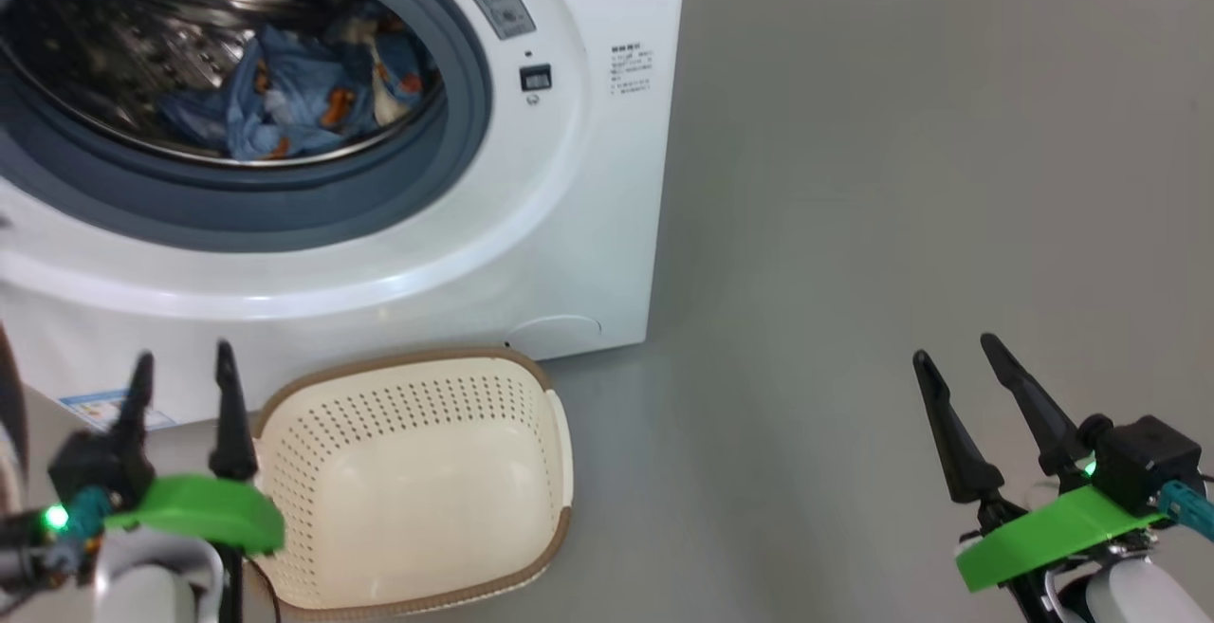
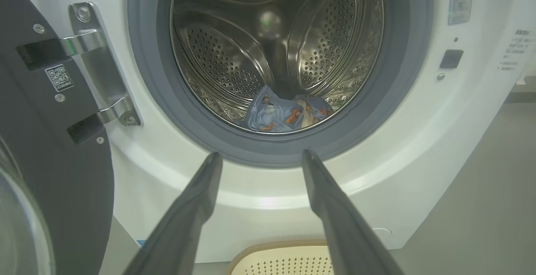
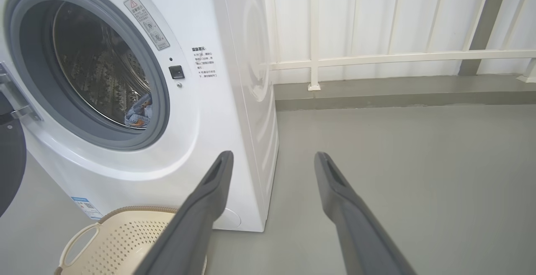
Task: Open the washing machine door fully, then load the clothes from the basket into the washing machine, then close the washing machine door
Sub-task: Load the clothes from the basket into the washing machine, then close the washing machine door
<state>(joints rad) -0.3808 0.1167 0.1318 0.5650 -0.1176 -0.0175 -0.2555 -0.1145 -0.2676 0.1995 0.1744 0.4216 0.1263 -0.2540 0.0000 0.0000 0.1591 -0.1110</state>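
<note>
The left end effector [image 1: 183,356] has its two dark fingers [image 1: 228,405] spread wide apart and holds nothing. The right end effector [image 1: 953,348] is spread wide too, and it is empty. The basket [image 1: 408,414] sits on the grey floor [image 1: 901,177] just to the right of the left end effector. The big white washing machine [image 1: 588,177] stands ahead of the left end effector, right behind the basket. The clothes [image 1: 285,97] lie at the bottom of the shiny drum [image 2: 226,57], ahead of the left end effector and higher up. The washing machine door [image 2: 50,162] hangs open on its metal hinge [image 2: 98,53], to the left of the left end effector. The right end effector is well apart from the basket, with the washing machine ahead on its left
</note>
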